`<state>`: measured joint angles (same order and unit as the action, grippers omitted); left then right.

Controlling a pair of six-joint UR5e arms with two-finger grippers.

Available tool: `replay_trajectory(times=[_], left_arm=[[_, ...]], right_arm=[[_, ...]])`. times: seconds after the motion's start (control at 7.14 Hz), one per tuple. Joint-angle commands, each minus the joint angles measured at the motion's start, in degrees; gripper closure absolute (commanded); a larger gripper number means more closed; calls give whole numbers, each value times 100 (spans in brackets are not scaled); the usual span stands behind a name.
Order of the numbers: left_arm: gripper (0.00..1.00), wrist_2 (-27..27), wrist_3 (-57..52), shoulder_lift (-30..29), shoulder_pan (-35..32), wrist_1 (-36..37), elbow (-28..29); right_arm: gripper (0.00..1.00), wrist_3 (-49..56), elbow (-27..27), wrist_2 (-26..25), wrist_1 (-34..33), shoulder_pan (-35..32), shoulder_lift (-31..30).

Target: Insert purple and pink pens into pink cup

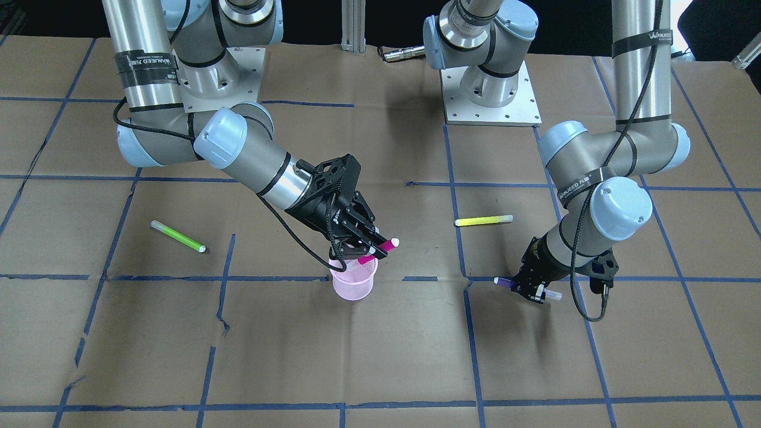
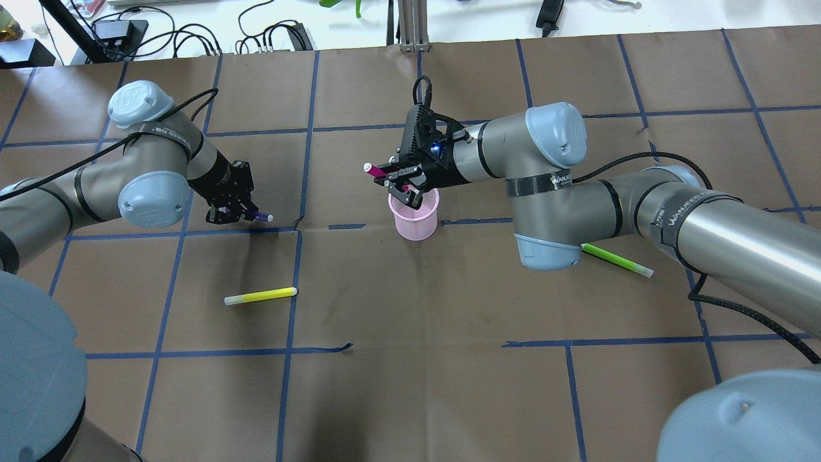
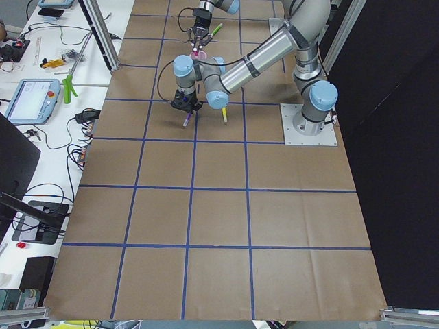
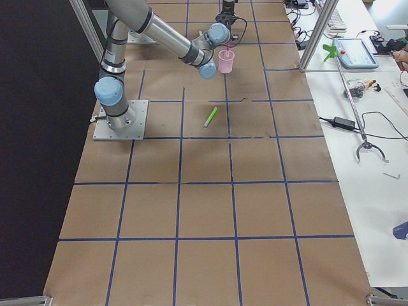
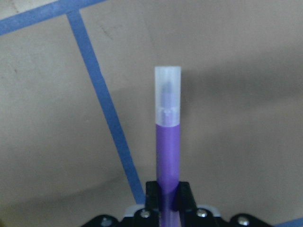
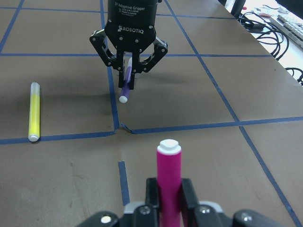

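Right jaws clamp the pink pen (image 1: 387,244) near its middle and hold it slanted just over the pink cup (image 1: 354,286). Its lower end is at the cup's mouth; whether that end sits inside the rim is unclear. Left jaws are closed on the purple pen (image 5: 167,142), low over the counter (image 1: 380,356) and well apart from the cup. To drop the pink pen in well, I judge the wrist should tip it steeper, lower end pointing inside the rim, before letting go. A nudged rim could topple the light cup.
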<state>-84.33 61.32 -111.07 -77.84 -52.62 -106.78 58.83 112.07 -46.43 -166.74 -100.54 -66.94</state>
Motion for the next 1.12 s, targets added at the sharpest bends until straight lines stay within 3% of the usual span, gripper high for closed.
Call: replay_trajectory(times=[0.0, 0.28, 0.7, 0.98], left_arm=[[99, 30, -15, 740, 15, -630, 17], [99, 223, -23, 1401, 24, -1369, 130], [99, 6, -23, 1762, -2, -2250, 849], [100, -207, -24, 1948, -90, -2943, 1394]], right_arm=[[89, -56, 130, -7, 1, 8, 31], [84, -4, 131, -50, 10, 61, 66], [29, -56, 123, -68, 63, 79, 67], [18, -196, 70, -120, 124, 96, -12]])
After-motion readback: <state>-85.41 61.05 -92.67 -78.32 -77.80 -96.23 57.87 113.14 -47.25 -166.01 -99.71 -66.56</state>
